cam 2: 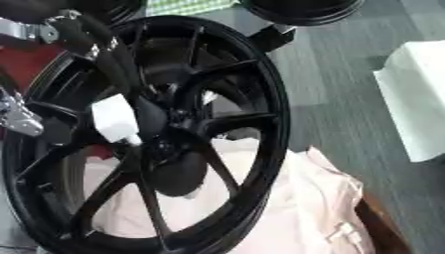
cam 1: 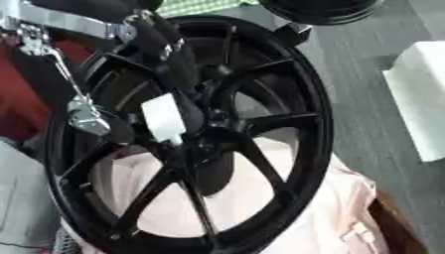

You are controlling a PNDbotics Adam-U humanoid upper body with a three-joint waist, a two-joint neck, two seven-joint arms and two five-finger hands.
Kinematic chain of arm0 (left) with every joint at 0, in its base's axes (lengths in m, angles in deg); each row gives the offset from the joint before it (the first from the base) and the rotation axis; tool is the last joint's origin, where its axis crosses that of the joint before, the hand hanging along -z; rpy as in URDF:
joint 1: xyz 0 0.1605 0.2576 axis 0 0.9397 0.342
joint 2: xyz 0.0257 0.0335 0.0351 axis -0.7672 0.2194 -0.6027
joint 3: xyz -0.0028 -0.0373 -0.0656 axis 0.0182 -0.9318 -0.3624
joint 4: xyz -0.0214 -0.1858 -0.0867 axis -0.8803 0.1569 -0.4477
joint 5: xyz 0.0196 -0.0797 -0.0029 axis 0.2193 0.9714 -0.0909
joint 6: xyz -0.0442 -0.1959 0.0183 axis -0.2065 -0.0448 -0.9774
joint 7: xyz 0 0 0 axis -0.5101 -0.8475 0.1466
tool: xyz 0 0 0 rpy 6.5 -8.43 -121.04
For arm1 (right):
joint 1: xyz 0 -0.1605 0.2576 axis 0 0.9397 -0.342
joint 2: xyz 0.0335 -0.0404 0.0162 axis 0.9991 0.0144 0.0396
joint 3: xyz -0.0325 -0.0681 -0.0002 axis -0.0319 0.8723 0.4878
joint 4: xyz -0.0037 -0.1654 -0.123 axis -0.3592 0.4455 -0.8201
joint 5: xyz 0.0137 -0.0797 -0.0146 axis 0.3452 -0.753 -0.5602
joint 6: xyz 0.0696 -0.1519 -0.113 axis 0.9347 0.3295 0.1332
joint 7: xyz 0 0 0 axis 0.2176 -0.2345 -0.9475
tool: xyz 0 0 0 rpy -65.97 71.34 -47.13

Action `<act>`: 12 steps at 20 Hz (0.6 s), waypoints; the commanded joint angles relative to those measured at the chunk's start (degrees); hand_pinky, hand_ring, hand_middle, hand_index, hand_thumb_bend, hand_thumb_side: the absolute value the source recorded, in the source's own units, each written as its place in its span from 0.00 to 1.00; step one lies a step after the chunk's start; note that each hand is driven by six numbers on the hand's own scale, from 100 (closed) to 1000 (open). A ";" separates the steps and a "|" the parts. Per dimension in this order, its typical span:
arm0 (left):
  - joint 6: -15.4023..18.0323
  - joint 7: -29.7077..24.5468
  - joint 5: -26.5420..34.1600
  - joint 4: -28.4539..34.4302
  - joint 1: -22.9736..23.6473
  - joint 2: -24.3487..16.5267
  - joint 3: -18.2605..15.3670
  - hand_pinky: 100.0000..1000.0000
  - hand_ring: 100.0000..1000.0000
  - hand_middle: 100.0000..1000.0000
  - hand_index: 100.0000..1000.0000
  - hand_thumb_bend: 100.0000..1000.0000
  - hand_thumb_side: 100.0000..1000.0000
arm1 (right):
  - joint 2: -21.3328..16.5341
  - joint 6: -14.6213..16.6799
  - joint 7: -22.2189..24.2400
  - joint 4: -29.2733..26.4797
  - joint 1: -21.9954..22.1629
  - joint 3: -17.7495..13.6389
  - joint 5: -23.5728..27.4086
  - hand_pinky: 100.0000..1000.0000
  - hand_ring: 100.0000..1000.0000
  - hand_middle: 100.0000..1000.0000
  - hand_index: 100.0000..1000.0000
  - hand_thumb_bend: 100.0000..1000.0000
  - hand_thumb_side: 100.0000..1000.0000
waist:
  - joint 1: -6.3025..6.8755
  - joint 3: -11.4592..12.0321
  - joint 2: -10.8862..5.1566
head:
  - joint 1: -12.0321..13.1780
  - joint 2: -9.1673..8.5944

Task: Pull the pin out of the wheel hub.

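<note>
A large black spoked wheel [cam 1: 318,124] fills both views, tilted and lying on pale cloth. Its hub [cam 1: 215,143] sits at the middle where the spokes meet. My left arm comes in from the upper left, and my left hand [cam 1: 184,94] lies over the spokes with its black fingers pointing down onto the hub. A small white rectangular piece [cam 1: 163,119] shows beside the fingers, just left of the hub; I cannot tell whether it belongs to the hand or to the pin. No pin can be made out clearly. My right hand shows in neither view.
Pale pink cloth [cam 1: 339,218] lies under the wheel. A white block [cam 2: 417,99] sits on the grey floor at the right. Another black wheel [cam 2: 300,12] stands at the top edge. Something red [cam 1: 26,109] is at the left, and a brown edge [cam 1: 400,228] at the lower right.
</note>
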 commanded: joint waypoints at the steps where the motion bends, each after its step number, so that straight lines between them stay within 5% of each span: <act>1: 2.21 -1.49 -1.09 -0.11 -1.05 -0.72 0.01 0.81 0.76 0.76 0.80 0.41 0.00 | -1.29 0.27 -0.09 -0.40 -1.04 -0.56 0.52 0.83 0.69 0.63 0.71 0.00 0.48 | -0.24 -0.22 -1.13 | -0.09 -0.27; 12: 4.24 -1.49 -4.37 -0.06 -0.16 -0.90 0.69 0.82 0.77 0.77 0.80 0.41 0.00 | -1.19 0.69 -1.28 -0.63 -1.41 -1.28 1.46 0.83 0.68 0.63 0.71 0.00 0.47 | 0.10 -0.74 -0.67 | -1.95 -1.36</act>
